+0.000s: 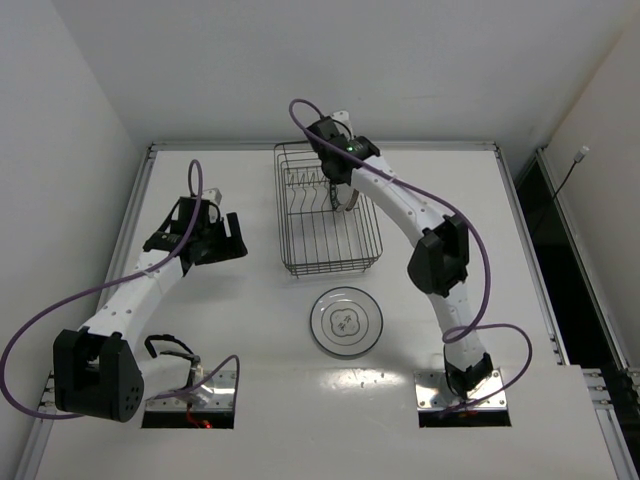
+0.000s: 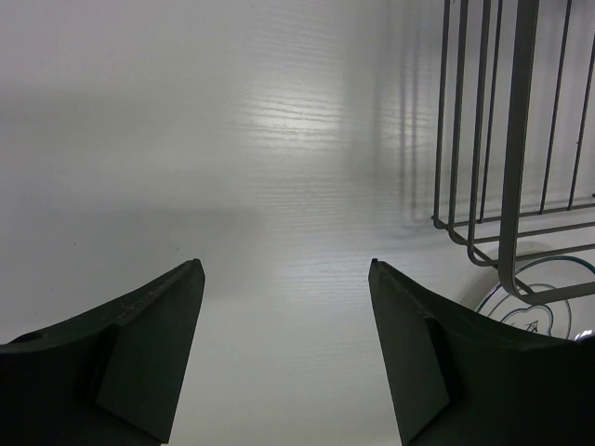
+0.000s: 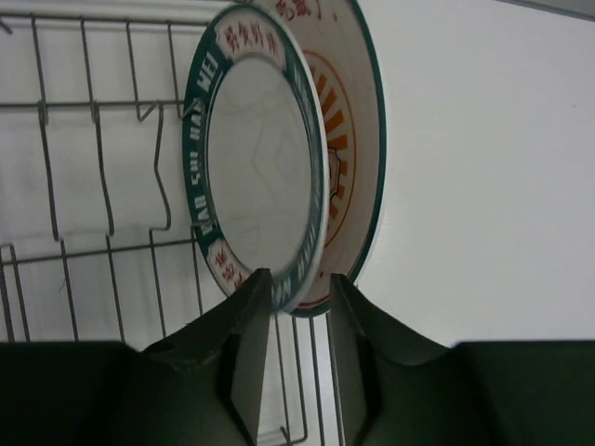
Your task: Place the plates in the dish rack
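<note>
Two racked [image 1: 329, 267]: teal plate [image 3: 260, 158], orange plate [image 3: 351, 139]. My right gripper [image 3: 299, 290] straddles teal's rim, grip unclear; left gripper [image 2: 284, 271] gapes wide.

My left arm [image 1: 140, 290] sat bent at the elbow out on the left side, forearm reaching forward. The left gripper [image 2: 284, 269] was held low, with both fingers [image 2: 149, 353] spread wide and nothing between them. My right arm [image 1: 400, 205] was stretched far forward in a long arc, leaning leftward toward the middle with its wrist turned down; the right gripper [image 3: 297, 288] had its fingers only a narrow gap apart, and I couldn't tell from the wrist view whether they pressed on anything.
</note>
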